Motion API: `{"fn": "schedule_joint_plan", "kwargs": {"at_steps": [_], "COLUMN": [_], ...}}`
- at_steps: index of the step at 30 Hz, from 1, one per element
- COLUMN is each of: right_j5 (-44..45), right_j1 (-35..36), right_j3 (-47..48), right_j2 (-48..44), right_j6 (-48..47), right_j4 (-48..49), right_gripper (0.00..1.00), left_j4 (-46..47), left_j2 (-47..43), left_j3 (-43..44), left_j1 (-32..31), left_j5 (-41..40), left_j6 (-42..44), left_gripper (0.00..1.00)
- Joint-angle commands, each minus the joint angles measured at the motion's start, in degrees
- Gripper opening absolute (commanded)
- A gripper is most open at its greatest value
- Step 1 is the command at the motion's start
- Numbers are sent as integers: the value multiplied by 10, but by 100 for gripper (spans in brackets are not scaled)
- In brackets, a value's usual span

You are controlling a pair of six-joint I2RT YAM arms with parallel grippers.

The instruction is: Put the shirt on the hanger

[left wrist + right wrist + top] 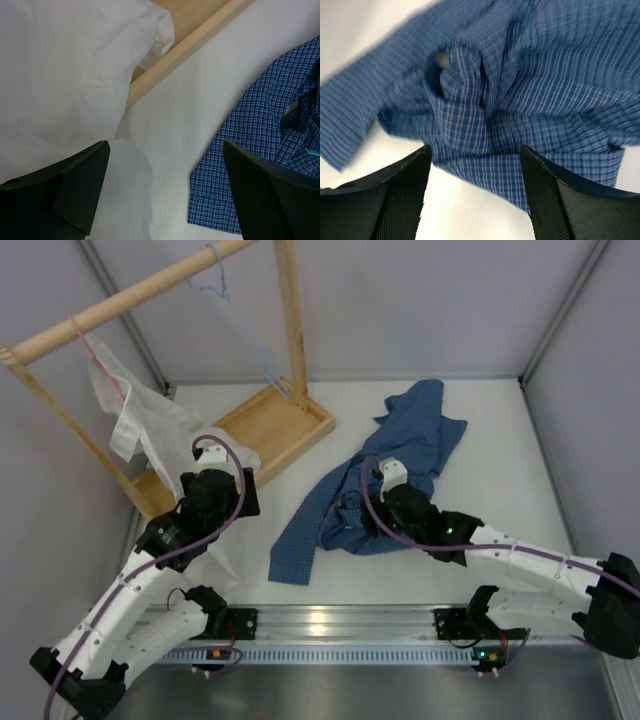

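The crumpled blue fine-checked button-up shirt (420,430) is lying mid-frame in the top view, well apart from the thin light-blue wire hanger (228,295) hanging upper left. The right gripper (475,150) and left gripper (166,145) are gaping, pinching nothing. Closing on the bunched fold is risking a tangled lift.
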Motion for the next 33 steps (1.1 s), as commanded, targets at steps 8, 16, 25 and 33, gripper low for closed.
{"fn": "schedule_joint_plan", "kwargs": {"at_steps": [8,16,25,33], "right_j5": [-115,-96,-50,-89], "right_j1": [-30,-50,-29,21], "right_j3": [-114,-96,-46,321], "right_j2": [36,154,90,-38], "right_j6": [-68,-99,-138,-229], "right_j4": [171,321,289,-85], "right_gripper": [72,50,0,0], "left_j4": [19,20,24,55], "left_j2": [11,19,14,-83], "left_j3": [-6,-6,-3,-7], "left_j1": [2,2,2,2], "left_j5": [36,46,54,78], "left_j6": [16,18,23,38], "left_gripper": [98,98,98,98]}}
